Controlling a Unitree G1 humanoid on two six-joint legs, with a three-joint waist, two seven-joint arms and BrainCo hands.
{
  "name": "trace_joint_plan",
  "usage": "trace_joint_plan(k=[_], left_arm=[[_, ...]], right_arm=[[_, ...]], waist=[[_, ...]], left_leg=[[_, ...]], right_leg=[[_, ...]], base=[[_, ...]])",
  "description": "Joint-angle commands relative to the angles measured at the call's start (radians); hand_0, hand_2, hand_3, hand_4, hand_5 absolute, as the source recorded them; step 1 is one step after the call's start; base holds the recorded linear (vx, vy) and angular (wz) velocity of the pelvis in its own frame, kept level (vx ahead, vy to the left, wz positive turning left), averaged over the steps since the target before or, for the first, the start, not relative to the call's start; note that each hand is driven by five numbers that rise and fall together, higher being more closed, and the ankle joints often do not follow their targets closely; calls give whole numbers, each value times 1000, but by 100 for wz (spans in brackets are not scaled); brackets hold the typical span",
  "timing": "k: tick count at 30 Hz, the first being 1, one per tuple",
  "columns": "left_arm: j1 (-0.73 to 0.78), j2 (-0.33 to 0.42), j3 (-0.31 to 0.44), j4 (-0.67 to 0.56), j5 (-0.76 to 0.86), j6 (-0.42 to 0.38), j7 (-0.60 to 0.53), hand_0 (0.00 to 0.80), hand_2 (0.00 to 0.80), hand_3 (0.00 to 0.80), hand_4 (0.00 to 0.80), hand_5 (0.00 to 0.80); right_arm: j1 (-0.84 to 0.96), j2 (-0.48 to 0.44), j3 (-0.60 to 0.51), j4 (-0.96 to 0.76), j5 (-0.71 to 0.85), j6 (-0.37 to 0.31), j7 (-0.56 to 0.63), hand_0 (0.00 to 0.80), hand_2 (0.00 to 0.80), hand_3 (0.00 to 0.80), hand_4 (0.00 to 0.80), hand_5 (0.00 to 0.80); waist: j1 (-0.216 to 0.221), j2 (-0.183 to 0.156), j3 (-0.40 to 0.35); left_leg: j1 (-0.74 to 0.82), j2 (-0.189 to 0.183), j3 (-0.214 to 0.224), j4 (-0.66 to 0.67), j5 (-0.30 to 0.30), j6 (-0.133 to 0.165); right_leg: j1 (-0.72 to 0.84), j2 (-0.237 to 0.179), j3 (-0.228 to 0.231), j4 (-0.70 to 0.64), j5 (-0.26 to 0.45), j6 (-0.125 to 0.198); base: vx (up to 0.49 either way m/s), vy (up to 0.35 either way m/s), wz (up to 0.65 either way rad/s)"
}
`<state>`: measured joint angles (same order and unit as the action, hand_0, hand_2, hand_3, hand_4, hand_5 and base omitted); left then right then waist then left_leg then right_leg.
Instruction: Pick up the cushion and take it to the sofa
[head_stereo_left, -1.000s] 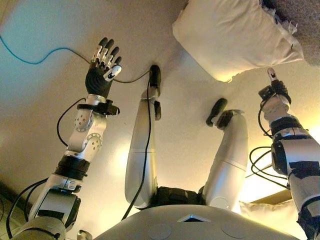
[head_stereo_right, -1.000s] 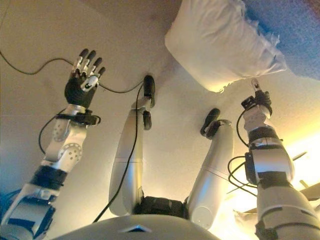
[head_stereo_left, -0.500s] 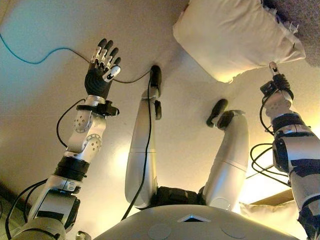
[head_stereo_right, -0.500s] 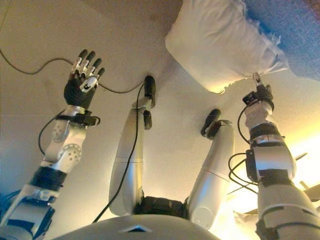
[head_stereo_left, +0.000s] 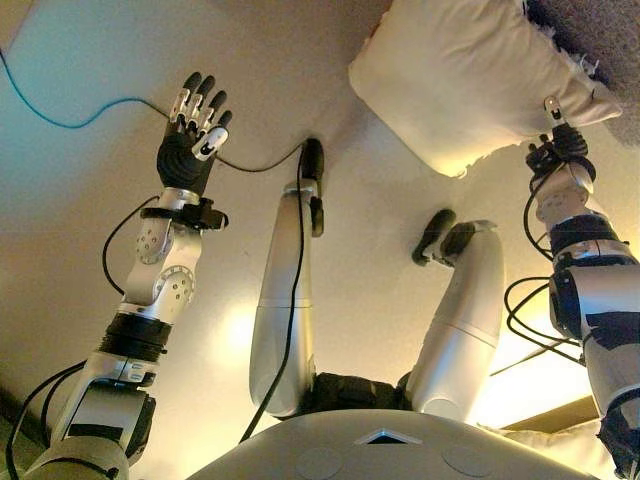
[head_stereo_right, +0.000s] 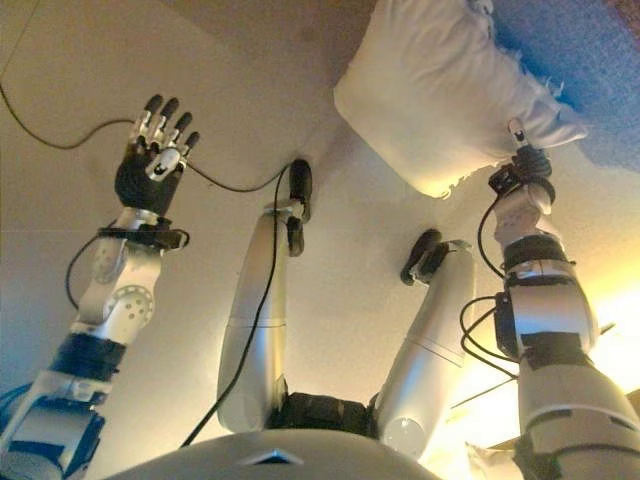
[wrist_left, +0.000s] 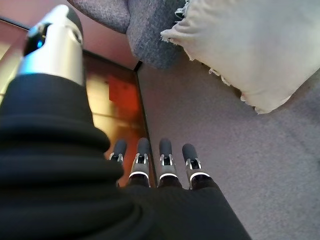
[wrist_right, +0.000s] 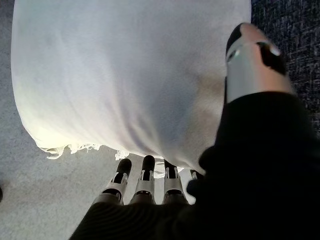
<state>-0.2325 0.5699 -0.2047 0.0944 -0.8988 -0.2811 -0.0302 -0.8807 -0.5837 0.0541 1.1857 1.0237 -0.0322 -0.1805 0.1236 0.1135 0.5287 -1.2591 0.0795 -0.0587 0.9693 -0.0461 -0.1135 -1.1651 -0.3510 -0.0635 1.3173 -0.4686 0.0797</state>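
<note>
White cushion (wrist_right: 125, 75) on the grey carpet (wrist_right: 30, 200), just past the straight fingertips (wrist_right: 145, 165) of the right hand (head_stereo_right: 518, 170), its frayed edge right at the tips, nothing grasped. Puffy and soft, leaning on the dark blue sofa (head_stereo_right: 590, 60). Left hand (head_stereo_left: 190, 125) well apart from it, fingers straight and loose, holding nothing.

A pale, short-piled carpet (head_stereo_left: 90, 250) covered the floor, reading beige under warm light and cooler and greenish toward the far left corner. A bright yellow glow pooled on it low at the right. A thin blue cable (head_stereo_left: 60, 120) curved across the carpet at the left. At the far right stood a piece of furniture upholstered in coarse grey-blue fabric (head_stereo_right: 590, 60); the left wrist view showed its rounded grey edge (wrist_left: 150, 35) beside a strip of glossy reddish-brown flooring (wrist_left: 117, 100) bordering the carpet.
</note>
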Motion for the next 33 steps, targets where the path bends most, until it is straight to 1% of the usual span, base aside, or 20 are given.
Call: trace_joint_plan(k=[1, 6, 11, 18, 19, 21, 22, 23, 24, 29, 33], left_arm=[[7, -24, 55, -44, -25, -20, -25, 0, 0, 0, 0, 0], [24, -24, 69, -41, -27, -9, -36, 0, 0, 0, 0, 0], [36, -15, 85, -46, -38, 8, -45, 0, 0, 0, 0, 0], [47, 0, 106, -66, -47, 44, -42, 0, 0, 0, 0, 0], [48, 4, 107, -66, -50, 46, -43, 0, 0, 0, 0, 0], [51, 10, 109, -67, -58, 50, -43, 0, 0, 0, 0, 0], [57, 14, 116, -68, -60, 56, -46, 0, 0, 0, 0, 0], [60, 16, 119, -69, -59, 58, -46, 0, 0, 0, 0, 0], [63, 16, 120, -70, -60, 58, -46, 0, 0, 0, 0, 0], [74, 19, 132, -70, -75, 54, -71, 0, 0, 0, 0, 0], [81, 16, 135, -77, -85, 56, -85, 0, 0, 0, 0, 0]], right_arm=[[36, -60, -19, 20, -2, -2, 16, 0, 0, 0, 0, 0], [34, -69, -23, 26, -7, 14, 19, 0, 0, 0, 0, 0], [9, -75, 2, 25, -45, 34, 36, 0, 0, 0, 0, 0], [-11, -95, 31, 15, -98, 27, 11, 0, 0, 0, 0, 0], [-14, -97, 32, 15, -102, 28, 4, 50, 50, 50, 50, 50], [-19, -103, 32, 22, -110, 37, 1, 355, 355, 355, 355, 355], [-17, -106, 30, 25, -118, 39, 1, 464, 464, 464, 464, 464], [-18, -107, 31, 27, -121, 44, 0, 543, 543, 543, 543, 543], [-19, -109, 32, 29, -129, 46, -2, 800, 800, 800, 800, 800], [-41, -124, 42, 35, -95, 75, -25, 800, 800, 800, 800, 800], [-51, -123, 44, 43, -76, 63, -17, 800, 800, 800, 800, 800]], waist=[[-1, 31, -9], [1, 31, -9], [6, 33, -9], [11, 31, -9], [12, 31, -9], [15, 31, -9], [17, 32, -9], [19, 32, -9], [20, 32, -9], [28, 40, -9], [35, 42, -9]], left_leg=[[18, 40, -32, 258, -286, 16], [9, 47, -37, 298, -303, 17], [-3, 50, -43, 342, -317, 18], [-17, 61, -50, 380, -323, 17], [-20, 62, -52, 382, -323, 18], [-24, 64, -55, 384, -319, 17], [-27, 66, -57, 387, -316, 16], [-29, 66, -59, 388, -315, 16], [-31, 66, -60, 388, -312, 16], [-49, 63, -62, 391, -301, 15], [-48, 53, -62, 389, -303, 19]], right_leg=[[-74, 8, 52, -142, 225, 15], [-85, 2, 57, -105, 207, 14], [-99, -2, 66, -60, 189, 12], [-115, -8, 73, -9, 167, 11], [-118, -10, 73, -4, 166, 11], [-122, -12, 73, 3, 164, 11], [-125, -14, 73, 11, 161, 10], [-127, -15, 73, 16, 160, 10], [-129, -15, 73, 20, 158, 10], [-145, -15, 75, 45, 144, 3], [-146, -14, 74, 52, 134, -1]], base=[[15, -40, 7], [5, -22, 11], [9, -19, 4], [17, -25, 2], [30, -58, 6], [36, -62, 5], [51, -66, 2], [55, -67, 1], [50, -68, 4], [36, -48, 9], [24, -18, 7]])
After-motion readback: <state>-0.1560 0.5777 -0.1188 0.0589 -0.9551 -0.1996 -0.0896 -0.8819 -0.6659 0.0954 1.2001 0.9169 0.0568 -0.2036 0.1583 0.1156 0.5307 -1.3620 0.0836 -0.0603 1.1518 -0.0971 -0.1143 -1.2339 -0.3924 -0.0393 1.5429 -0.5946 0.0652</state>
